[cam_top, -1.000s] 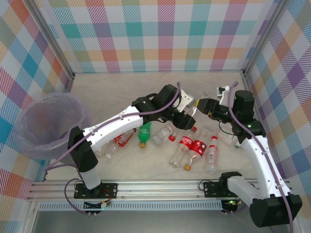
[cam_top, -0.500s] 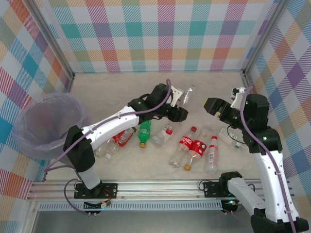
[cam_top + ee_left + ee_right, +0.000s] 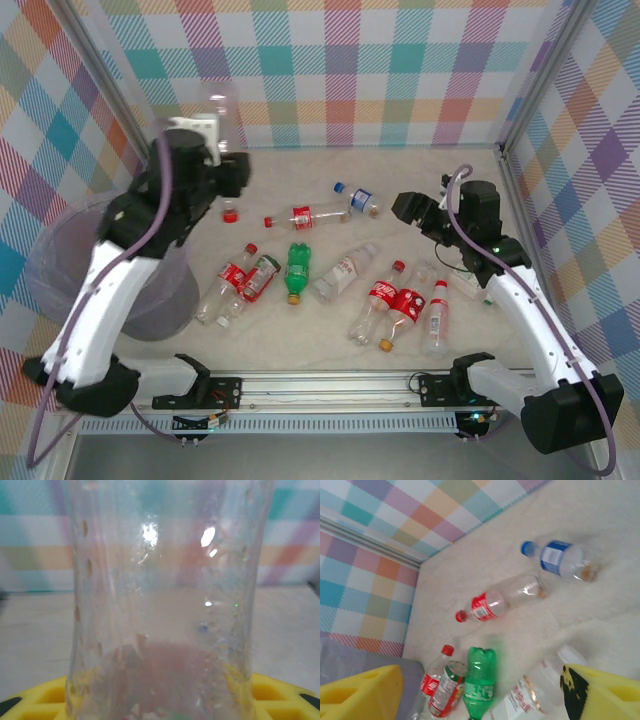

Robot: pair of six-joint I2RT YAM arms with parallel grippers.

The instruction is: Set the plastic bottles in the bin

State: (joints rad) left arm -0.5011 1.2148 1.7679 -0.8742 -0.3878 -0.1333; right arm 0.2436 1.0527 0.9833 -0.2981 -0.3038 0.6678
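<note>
My left gripper (image 3: pixel 214 128) is raised at the back left, over the table beside the lilac bin (image 3: pixel 55 275), and is shut on a clear plastic bottle (image 3: pixel 217 104). In the left wrist view that bottle (image 3: pixel 165 580) stands upright between the yellow pads (image 3: pixel 280 695). My right gripper (image 3: pixel 410 208) hangs open over the table's right side, with nothing between its yellow fingers (image 3: pixel 362 695). Several bottles lie on the table: a blue-capped one (image 3: pixel 358 199), a red-labelled one (image 3: pixel 300 215), a green one (image 3: pixel 296 270) and a cluster of red-labelled ones (image 3: pixel 395 303).
The left arm's white links cross in front of the bin and hide part of its wall. The held bottle's small red cap shows near the bin. The plaid walls close in the back and both sides. The metal rail (image 3: pixel 320 385) runs along the near edge.
The left arm has swung from the table's middle up and to the left, carrying the clear bottle toward the bin. The right gripper has shifted slightly left and lower.
</note>
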